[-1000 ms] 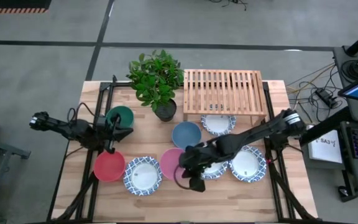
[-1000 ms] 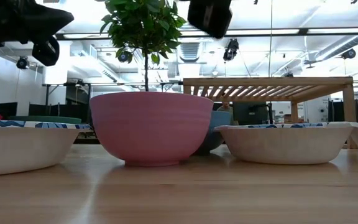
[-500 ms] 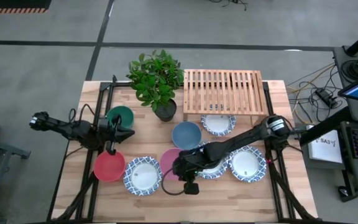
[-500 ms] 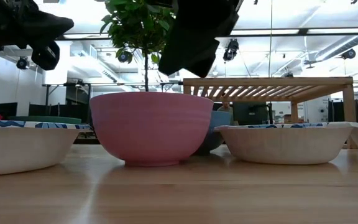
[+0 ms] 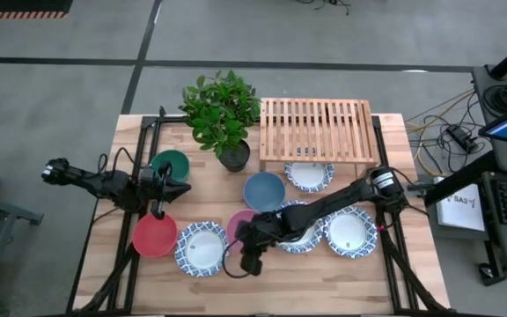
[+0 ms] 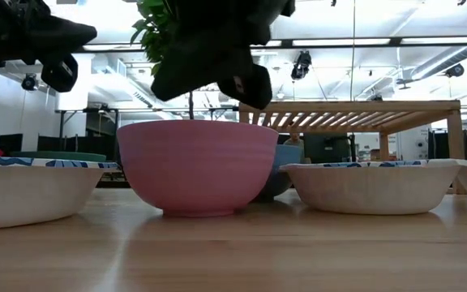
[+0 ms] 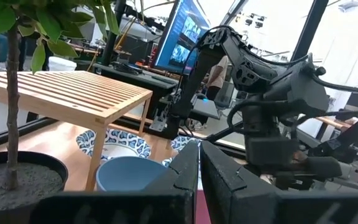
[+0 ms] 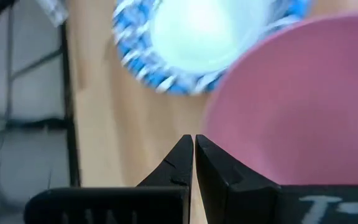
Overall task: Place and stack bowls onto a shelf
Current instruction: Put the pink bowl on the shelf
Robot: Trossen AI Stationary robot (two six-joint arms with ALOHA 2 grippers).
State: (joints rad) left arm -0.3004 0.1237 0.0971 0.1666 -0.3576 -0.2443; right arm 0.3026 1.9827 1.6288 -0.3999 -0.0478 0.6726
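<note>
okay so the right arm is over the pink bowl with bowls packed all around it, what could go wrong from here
1. The right end effector hangs shut above the pink bowl rim; descending unopened, it would likely shove or tip the bowl.
2. A patterned bowl and another sit close beside it, so a sideways nudge could knock them.
3. The left end effector waits nearby, near the red bowl.

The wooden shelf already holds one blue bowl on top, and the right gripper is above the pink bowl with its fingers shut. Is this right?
Not quite. In the high view the shelf carries nothing; the blue bowl sits on the table in front of it. The rest holds: the right gripper is over the pink bowl, fingers shut, as the right wrist view shows.
</note>
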